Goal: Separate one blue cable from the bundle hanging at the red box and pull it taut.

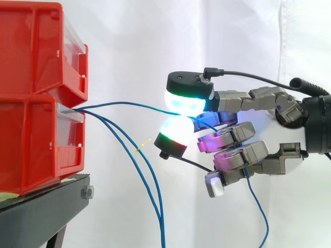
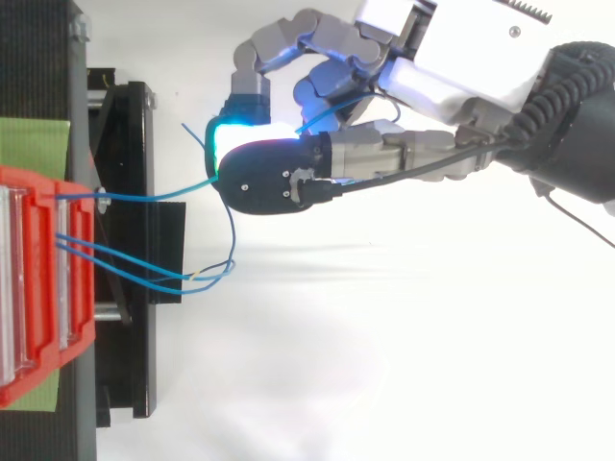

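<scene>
Fingers (image 1: 187, 101) pinch one blue cable (image 1: 120, 103) (other cables (image 1: 160, 222) hang slack) near the red box (image 1: 31, 147), hand (image 2: 413, 154) level

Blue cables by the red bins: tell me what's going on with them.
The robot's hand has one blue cable pinched between its glowing pads, clear of the other two blue cables, which hang slack from the lower red bin on the black stand. The pinched cable runs from the bin to the hand almost straight, with a slight bow, and its loose end dangles below the hand.
</scene>
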Controlling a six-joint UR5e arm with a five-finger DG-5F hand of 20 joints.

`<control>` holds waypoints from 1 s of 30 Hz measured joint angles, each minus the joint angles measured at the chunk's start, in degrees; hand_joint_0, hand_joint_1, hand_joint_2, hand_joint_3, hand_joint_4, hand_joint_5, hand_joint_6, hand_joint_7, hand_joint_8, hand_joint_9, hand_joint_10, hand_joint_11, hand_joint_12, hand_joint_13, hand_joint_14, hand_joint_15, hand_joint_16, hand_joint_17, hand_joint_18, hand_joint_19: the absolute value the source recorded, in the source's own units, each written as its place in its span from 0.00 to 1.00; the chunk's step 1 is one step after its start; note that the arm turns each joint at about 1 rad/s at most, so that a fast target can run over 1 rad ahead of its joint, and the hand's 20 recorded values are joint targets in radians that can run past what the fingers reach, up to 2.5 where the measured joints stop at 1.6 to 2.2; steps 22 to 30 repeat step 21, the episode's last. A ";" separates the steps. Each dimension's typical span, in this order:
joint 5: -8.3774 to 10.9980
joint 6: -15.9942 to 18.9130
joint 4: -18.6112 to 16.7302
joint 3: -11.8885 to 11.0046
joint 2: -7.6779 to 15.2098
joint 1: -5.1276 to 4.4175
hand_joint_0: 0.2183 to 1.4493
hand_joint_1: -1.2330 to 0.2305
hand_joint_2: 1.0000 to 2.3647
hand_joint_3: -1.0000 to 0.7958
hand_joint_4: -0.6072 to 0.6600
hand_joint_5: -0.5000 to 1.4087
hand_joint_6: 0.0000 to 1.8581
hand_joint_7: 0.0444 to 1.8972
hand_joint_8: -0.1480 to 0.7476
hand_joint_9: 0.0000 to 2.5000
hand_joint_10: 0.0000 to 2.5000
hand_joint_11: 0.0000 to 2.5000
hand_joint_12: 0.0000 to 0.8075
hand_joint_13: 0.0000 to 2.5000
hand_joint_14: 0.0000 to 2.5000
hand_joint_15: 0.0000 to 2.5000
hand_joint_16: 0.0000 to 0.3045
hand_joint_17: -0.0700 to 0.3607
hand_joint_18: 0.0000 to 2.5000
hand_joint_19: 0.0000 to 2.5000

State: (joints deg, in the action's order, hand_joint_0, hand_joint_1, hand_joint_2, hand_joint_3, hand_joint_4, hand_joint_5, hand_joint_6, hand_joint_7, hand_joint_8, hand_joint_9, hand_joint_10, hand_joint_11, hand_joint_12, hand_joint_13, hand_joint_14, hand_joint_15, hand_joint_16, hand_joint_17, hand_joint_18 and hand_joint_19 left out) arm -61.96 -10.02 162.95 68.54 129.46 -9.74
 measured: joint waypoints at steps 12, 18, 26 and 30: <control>0.00 0.00 0.00 0.01 0.00 -0.01 0.35 0.38 0.02 0.50 0.51 0.17 0.52 0.60 0.45 0.34 0.85 0.52 0.36 0.50 0.37 0.60 0.16 0.41 0.35 0.39; 0.00 0.00 0.00 0.01 0.00 -0.01 0.35 0.38 0.02 0.50 0.51 0.17 0.52 0.60 0.45 0.34 0.86 0.52 0.36 0.50 0.37 0.60 0.16 0.41 0.35 0.39; 0.00 0.00 0.00 0.02 0.00 -0.01 0.35 0.38 0.02 0.50 0.51 0.17 0.52 0.60 0.45 0.34 0.86 0.52 0.36 0.50 0.37 0.60 0.16 0.41 0.35 0.39; 0.00 0.00 0.00 0.02 0.00 -0.01 0.35 0.38 0.02 0.50 0.51 0.17 0.52 0.60 0.45 0.34 0.86 0.52 0.36 0.50 0.37 0.60 0.16 0.41 0.35 0.39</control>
